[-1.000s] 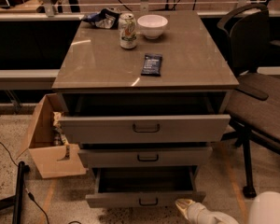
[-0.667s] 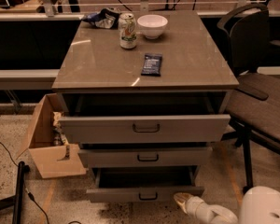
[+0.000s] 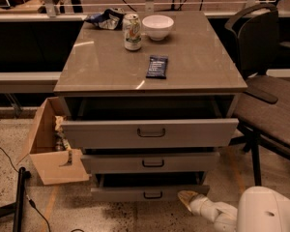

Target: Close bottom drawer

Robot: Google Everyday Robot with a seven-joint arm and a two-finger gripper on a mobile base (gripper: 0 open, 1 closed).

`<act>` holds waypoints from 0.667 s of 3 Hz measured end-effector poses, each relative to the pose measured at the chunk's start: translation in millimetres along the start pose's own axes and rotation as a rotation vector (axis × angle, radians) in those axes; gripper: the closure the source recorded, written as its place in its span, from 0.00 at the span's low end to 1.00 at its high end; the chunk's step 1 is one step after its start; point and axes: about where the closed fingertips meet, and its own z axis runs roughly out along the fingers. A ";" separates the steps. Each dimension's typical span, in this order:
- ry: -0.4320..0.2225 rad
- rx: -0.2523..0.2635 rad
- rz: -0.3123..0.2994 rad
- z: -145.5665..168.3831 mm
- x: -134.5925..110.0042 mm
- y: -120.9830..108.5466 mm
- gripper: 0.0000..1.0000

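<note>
The bottom drawer (image 3: 150, 193) is the lowest and slimmest of three grey drawers in the cabinet. It has a small dark loop handle (image 3: 152, 195) and stands partly pulled out. The middle drawer (image 3: 150, 162) and the tall top drawer (image 3: 150, 132) above it are also pulled out. My gripper (image 3: 186, 197) comes in from the lower right on a white arm (image 3: 261, 211). Its tan tip is at the right part of the bottom drawer's front panel, at or very near it.
On the cabinet top (image 3: 106, 66) are a soda can (image 3: 132, 31), a white bowl (image 3: 157, 26), a dark packet (image 3: 157, 66) and a crumpled bag (image 3: 106, 19). An open cardboard box (image 3: 50, 149) stands at the left. A dark chair (image 3: 270, 100) stands at the right. A cable and pole (image 3: 19, 197) lie on the floor at the left.
The bottom drawer has slid back toward the cabinet and sticks out less. My gripper has moved forward with it, staying at the drawer's front on the right.
</note>
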 end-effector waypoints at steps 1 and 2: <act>-0.023 0.011 -0.040 6.4 -11.9 -13.7 1.00; -0.055 0.023 -0.083 20.9 -26.3 -31.9 1.00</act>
